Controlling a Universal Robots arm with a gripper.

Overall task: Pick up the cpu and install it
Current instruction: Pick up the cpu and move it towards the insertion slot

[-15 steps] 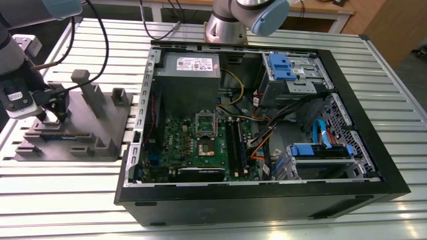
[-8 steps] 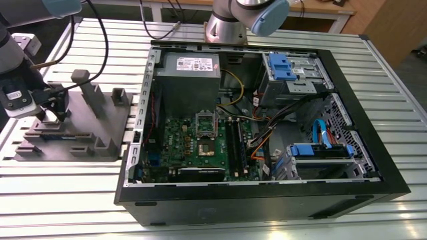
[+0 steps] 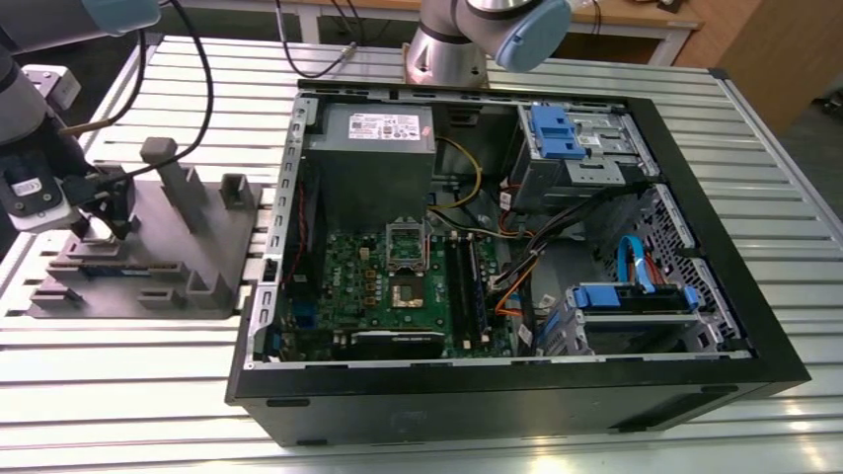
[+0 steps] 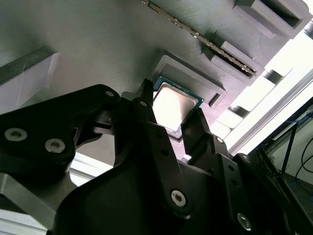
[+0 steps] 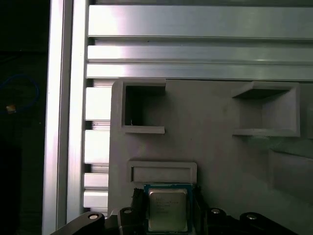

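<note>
Well, the gripper [image 3: 99, 229] hangs right over the cpu [image 4: 172, 105] – it lies flat in a snug pocket [image 4: 195, 78] near the edge of the grey holder [image 3: 197, 267], so it can't slide. Pinched yet? Yes.

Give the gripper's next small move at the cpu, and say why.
Probably a gentle lift: the gripper straddles the cpu, which lies flat in its pocket on the grey fixture, and it already grips the edges.
</note>
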